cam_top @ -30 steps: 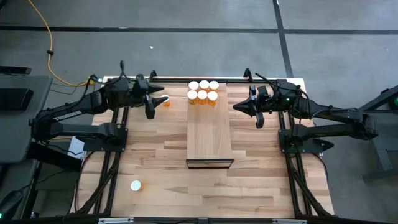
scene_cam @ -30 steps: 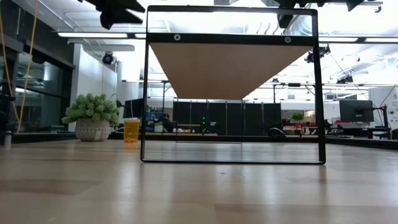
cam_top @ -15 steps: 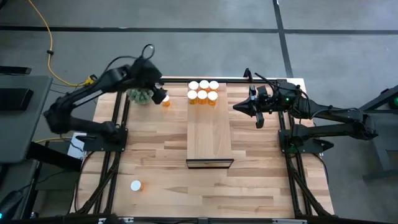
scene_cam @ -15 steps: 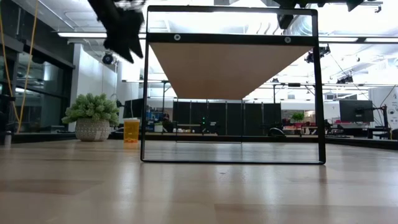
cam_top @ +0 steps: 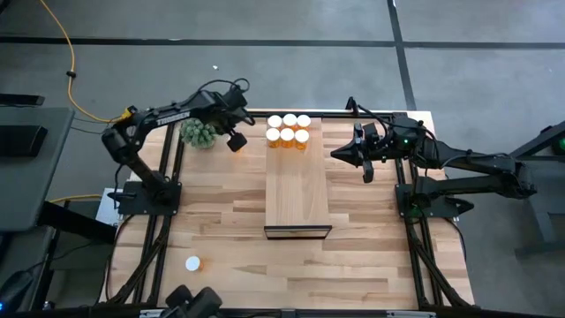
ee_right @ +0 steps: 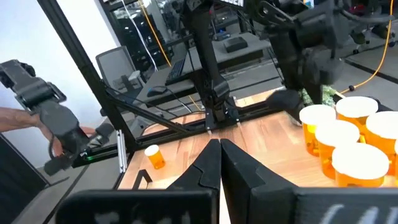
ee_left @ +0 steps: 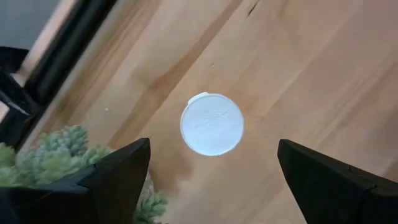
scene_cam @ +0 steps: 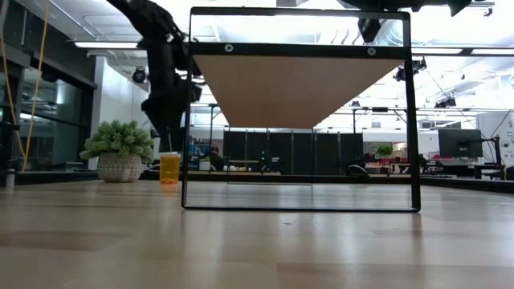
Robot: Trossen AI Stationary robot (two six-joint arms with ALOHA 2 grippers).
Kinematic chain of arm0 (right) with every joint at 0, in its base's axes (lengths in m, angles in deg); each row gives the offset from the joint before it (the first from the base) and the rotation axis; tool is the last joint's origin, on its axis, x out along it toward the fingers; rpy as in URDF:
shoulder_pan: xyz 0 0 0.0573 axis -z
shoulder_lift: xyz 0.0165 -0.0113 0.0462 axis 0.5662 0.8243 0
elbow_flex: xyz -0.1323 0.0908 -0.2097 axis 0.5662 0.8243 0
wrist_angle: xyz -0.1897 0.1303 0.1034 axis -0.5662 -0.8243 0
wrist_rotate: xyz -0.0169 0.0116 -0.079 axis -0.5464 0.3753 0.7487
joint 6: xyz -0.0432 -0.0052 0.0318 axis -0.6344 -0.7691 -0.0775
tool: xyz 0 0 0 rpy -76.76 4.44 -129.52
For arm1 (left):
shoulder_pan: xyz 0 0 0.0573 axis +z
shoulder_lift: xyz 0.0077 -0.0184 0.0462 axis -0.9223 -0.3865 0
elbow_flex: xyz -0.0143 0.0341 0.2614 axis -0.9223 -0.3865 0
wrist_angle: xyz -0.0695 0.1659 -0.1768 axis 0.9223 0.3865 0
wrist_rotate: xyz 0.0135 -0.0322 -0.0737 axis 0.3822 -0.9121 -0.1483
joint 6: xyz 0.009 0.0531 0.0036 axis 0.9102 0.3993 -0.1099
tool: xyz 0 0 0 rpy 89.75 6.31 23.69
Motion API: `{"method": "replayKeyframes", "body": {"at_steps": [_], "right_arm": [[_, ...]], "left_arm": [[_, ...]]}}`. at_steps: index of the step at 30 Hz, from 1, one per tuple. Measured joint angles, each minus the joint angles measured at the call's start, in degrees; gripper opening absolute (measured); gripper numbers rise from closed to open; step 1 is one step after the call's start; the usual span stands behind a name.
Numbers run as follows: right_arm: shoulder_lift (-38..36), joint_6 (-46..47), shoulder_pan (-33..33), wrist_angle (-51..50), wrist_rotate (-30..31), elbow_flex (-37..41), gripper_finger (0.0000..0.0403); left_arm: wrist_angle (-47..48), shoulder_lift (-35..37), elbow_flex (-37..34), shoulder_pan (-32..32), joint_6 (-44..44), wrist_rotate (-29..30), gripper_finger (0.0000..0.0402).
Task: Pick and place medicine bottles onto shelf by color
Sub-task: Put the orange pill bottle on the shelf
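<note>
Left pincer [ee_left: 211, 171] open above one bottle [ee_left: 211, 123].

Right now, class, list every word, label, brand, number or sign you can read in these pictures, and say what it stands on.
None can be read.
White cap of the medicine bottle under the left gripper: faint raised marks, too blurred to read.
Six bottles on the shelf: no label shows.
Screens in the room behind the table: too small to read.
</note>
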Motion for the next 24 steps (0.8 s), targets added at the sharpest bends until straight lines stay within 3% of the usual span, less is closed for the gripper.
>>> {"method": "replayKeyframes", "body": {"at_steps": [24], "right_arm": [[0.0, 1.3, 0.0, 0.0, 0.0, 0.0, 0.0000]], "left_arm": [[-2.9, -9.7, 0.0, 0.1, -0.5, 0.5, 0.0342]]}}
